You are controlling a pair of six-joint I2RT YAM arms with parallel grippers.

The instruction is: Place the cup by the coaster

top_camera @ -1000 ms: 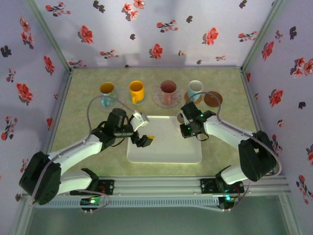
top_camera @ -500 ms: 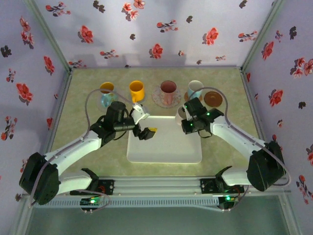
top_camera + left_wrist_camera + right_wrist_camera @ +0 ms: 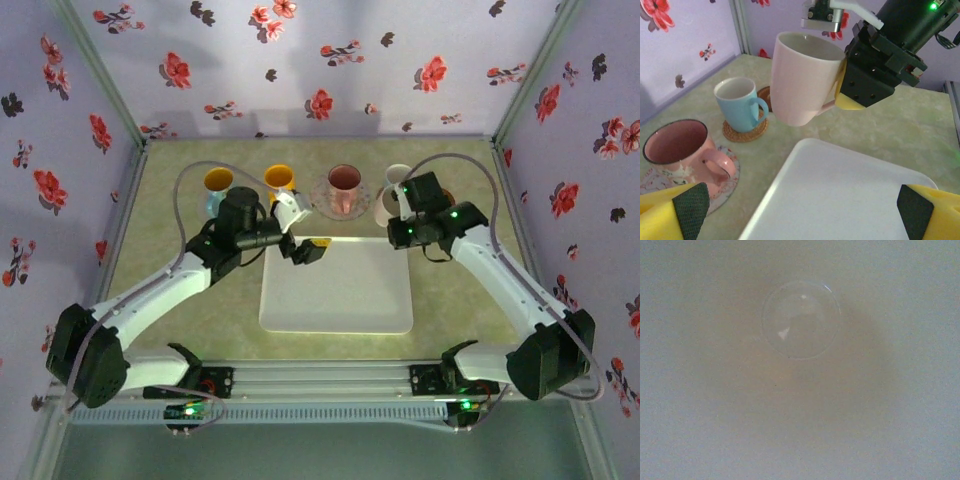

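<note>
Now the right gripper [image 3: 842, 93] pinches the pale cup [image 3: 800, 80] by its handle, above the tray's [image 3: 840, 190] far edge; the bare coaster [image 3: 764, 96] lies just beyond, toward the table's [image 3: 920, 130] right edge. Left gripper [image 3: 306, 250] gapes wide.

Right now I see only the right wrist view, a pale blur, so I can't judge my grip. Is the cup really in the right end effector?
Observer: Yes. The right end effector is shut on the handle of the white cup, which hangs clear of the table.
Operator: Where's the coaster?
Observer: A brown coaster peeks out behind the blue cup, partly hidden by yours.
Operator: Is the left arm in my way?
Observer: The left end effector is open over the far left corner of the tray, apart from your cup.
</note>
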